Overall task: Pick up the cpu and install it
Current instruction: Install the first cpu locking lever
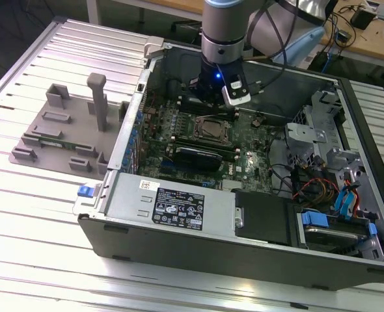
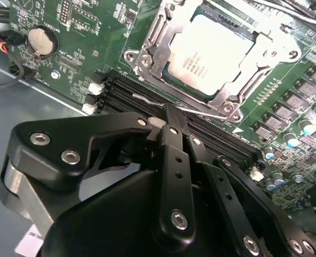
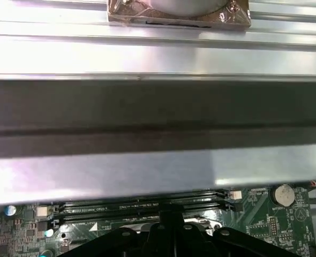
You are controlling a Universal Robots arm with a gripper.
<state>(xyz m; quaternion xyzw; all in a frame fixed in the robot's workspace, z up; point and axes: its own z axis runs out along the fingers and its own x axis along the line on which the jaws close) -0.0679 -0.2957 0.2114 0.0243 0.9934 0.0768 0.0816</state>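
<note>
One cpu (image 2: 209, 53) lies flat in its socket frame (image 2: 147, 51) on the green motherboard (image 2: 83, 59), inside the open computer case (image 1: 179, 208) on the desk (image 1: 42, 214). The end effector (image 2: 166, 122) hangs just beside the socket, over the memory slots (image 2: 120, 88), its fingers drawn narrow together and holding nothing. The chip looks light, stiff and thin, with a smooth metal top; its underside is likely delicate, so the opposite edges are probably the safest grip.

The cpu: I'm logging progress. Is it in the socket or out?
In: the cpu lies flat inside the metal socket frame on the motherboard.
</note>
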